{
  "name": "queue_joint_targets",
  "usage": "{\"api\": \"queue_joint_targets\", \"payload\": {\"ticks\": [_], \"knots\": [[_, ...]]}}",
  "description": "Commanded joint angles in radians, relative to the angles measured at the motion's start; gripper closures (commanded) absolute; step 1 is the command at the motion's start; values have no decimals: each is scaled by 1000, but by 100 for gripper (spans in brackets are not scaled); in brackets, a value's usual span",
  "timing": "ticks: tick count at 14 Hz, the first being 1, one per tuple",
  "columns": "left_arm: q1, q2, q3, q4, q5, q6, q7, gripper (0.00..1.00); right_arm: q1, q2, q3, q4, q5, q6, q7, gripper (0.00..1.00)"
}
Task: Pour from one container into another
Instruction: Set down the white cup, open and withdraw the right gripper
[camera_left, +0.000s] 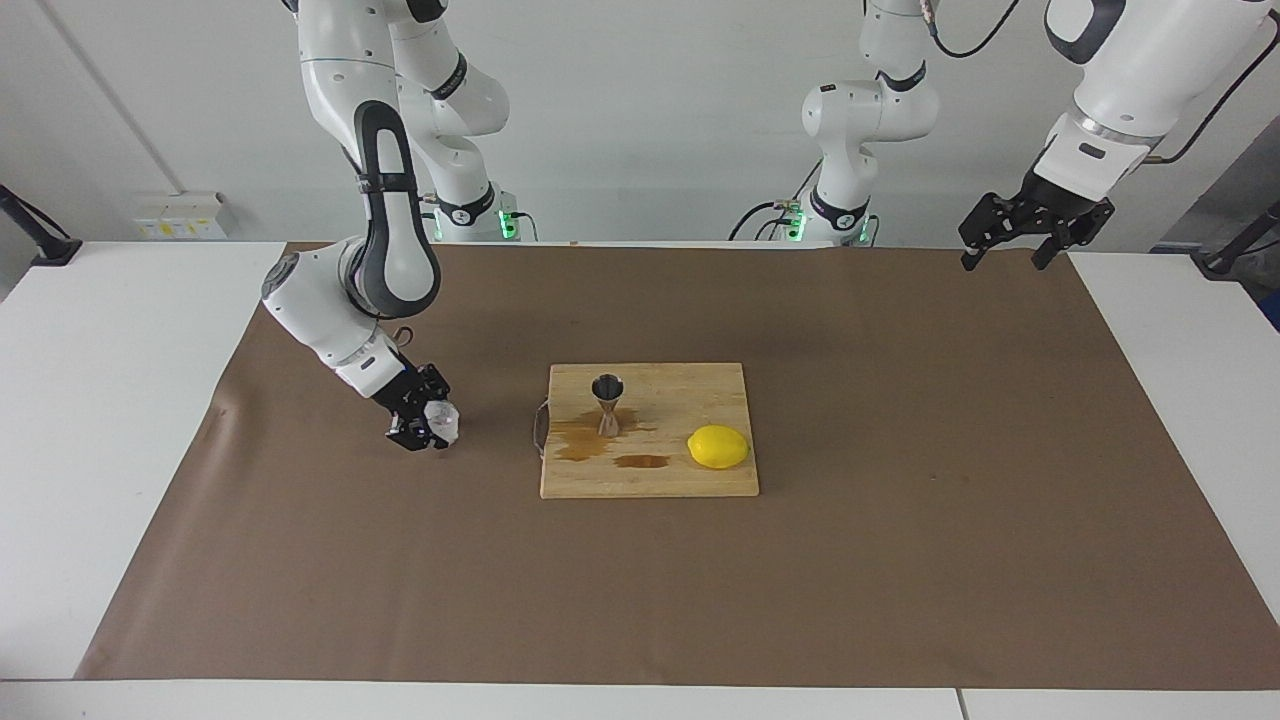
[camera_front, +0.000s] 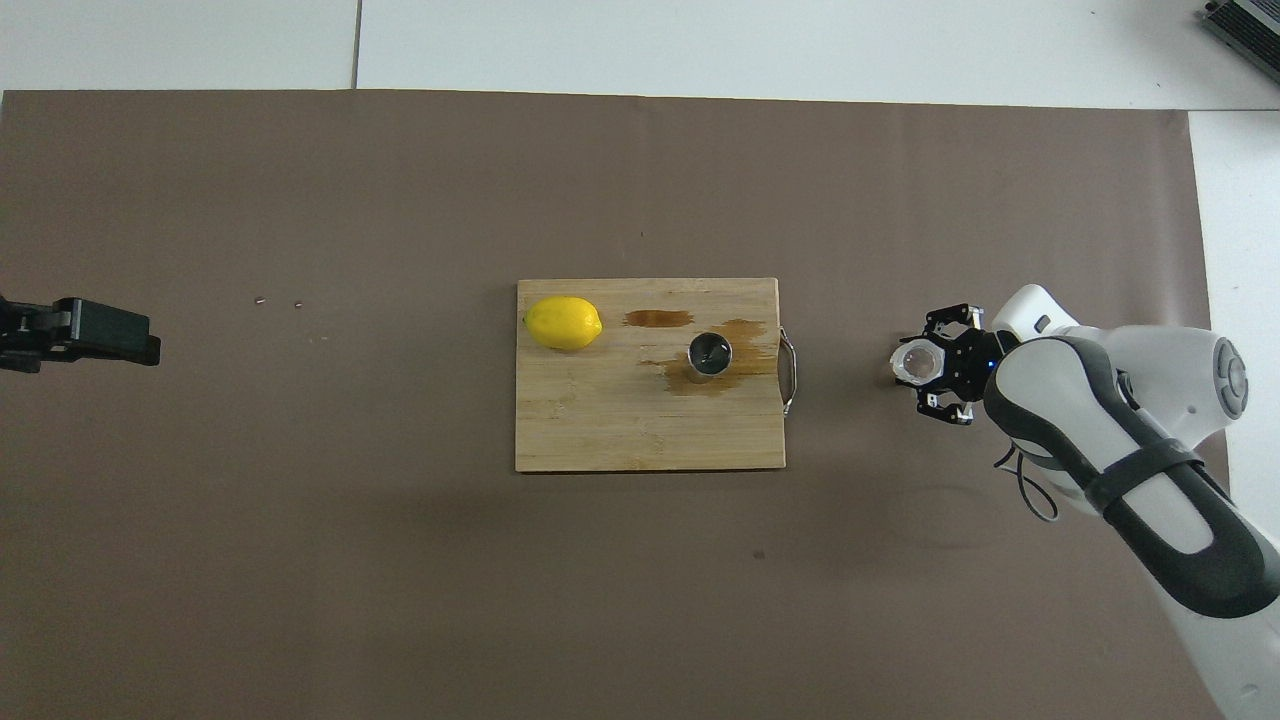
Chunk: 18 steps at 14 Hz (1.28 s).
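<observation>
White wall (camera_left: 650, 120) above brown-covered white table (camera_left: 110, 420).

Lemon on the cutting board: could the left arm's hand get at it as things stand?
Probably yes. The left hand waits open, holding nothing, over the mat's edge at its own end. The lemon lies at that end of the cutting board, the jigger beside it toward the right arm, so nothing is between them.

Cutting board (camera_left: 650, 475) mid-mat carries the only clutter: steel jigger (camera_left: 607, 402) upright toward the right arm's end, lemon (camera_left: 718, 446) toward the left arm's, well apart, gap between passable. Brown mat (camera_left: 900, 560) around the board open. Right gripper (camera_left: 425, 425) with clear cup (camera_left: 441, 421) blocks low approach beside the board's handle.
</observation>
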Motion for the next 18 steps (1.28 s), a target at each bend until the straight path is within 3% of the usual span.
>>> {"api": "queue_joint_targets", "payload": {"ticks": [1, 2, 7, 11, 18], "knots": [[6, -25, 0, -23, -12, -6, 4, 0, -14, 12, 9, 5, 30, 23, -45, 13], [6, -25, 0, -23, -12, -6, 4, 0, -14, 12, 9, 8, 30, 21, -40, 0], [6, -25, 0, -23, -12, -6, 4, 0, 0, -24, 9, 15, 30, -8, 3, 0], [6, -25, 0, -23, -12, -6, 4, 0, -7, -87, 4, 15, 3, -138, 118, 0], [6, -25, -2, -23, -12, -6, 4, 0, -4, -208, 2, 76, -316, -272, 628, 0]]}}
